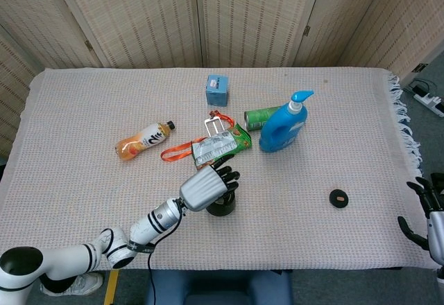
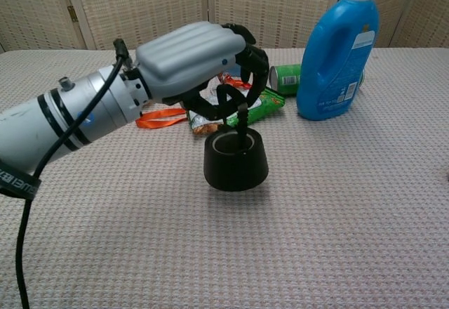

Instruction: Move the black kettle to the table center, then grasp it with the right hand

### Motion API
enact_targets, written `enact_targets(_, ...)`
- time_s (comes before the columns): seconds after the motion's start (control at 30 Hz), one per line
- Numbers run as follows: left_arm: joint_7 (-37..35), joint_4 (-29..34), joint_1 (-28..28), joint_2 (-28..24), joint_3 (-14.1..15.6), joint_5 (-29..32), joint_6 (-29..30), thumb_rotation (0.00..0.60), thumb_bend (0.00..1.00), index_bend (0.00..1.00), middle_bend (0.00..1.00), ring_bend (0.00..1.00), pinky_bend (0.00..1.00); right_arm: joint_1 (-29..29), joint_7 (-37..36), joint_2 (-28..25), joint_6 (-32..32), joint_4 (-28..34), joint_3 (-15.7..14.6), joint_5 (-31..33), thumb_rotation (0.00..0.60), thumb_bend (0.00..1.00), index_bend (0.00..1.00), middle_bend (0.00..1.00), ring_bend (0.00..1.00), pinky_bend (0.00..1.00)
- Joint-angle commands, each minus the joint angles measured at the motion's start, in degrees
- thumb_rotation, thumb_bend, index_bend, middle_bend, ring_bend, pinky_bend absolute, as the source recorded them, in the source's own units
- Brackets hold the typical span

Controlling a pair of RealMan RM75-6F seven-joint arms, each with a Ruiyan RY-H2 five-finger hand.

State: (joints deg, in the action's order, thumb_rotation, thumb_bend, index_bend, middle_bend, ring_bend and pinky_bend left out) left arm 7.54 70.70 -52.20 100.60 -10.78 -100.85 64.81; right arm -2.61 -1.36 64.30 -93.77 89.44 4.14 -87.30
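The black kettle (image 2: 236, 161) is a small, squat, open-topped pot; it is held just above the table near the middle, in front of the snack bag (image 2: 235, 107). My left hand (image 2: 200, 63) grips its upright handle from above, fingers curled around it; from the head view the same hand (image 1: 208, 186) covers most of the kettle (image 1: 222, 207). My right hand (image 1: 429, 211) shows only at the right edge of the head view, off the table's corner, fingers spread and holding nothing.
A blue detergent bottle (image 1: 284, 124) stands and a green can (image 1: 260, 118) lies on its side behind the kettle to the right. An orange juice bottle (image 1: 143, 140), orange strap (image 1: 177, 152) and small blue box (image 1: 217, 89) lie further back. A small black lid (image 1: 338, 198) rests right of the kettle.
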Motion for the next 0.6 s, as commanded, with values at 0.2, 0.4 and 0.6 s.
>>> enact_targets(0.2, 2.1, -4.2, -4.3, 5.2, -1.3, 1.4, -1.7, 0.6, 0.49, 0.61, 0.37, 0.38, 0.13, 0.1, -0.1, -0.1, 0.3, 0.0, 0.2, 0.4, 0.6, 0.31, 0.19, 0.18, 0.3, 0.27)
enact_targets(0.4, 3.1, -7.4, -6.5, 8.4, -1.7, 2.6, -2.6, 0.6, 0.49, 0.61, 0.37, 0.38, 0.13, -0.1, -0.5, -0.2, 0.3, -0.2, 0.3, 0.7, 0.6, 0.31, 0.19, 0.18, 0.3, 0.27)
enact_targets(0.6, 4.1, -10.2, -8.2, 11.4, -1.7, 3.3, -2.5, 0.6, 0.49, 0.61, 0.37, 0.38, 0.13, -0.2, -1.3, -0.3, 0.6, -0.7, 0.4, 1.1, 0.6, 0.31, 0.19, 0.18, 0.3, 0.27)
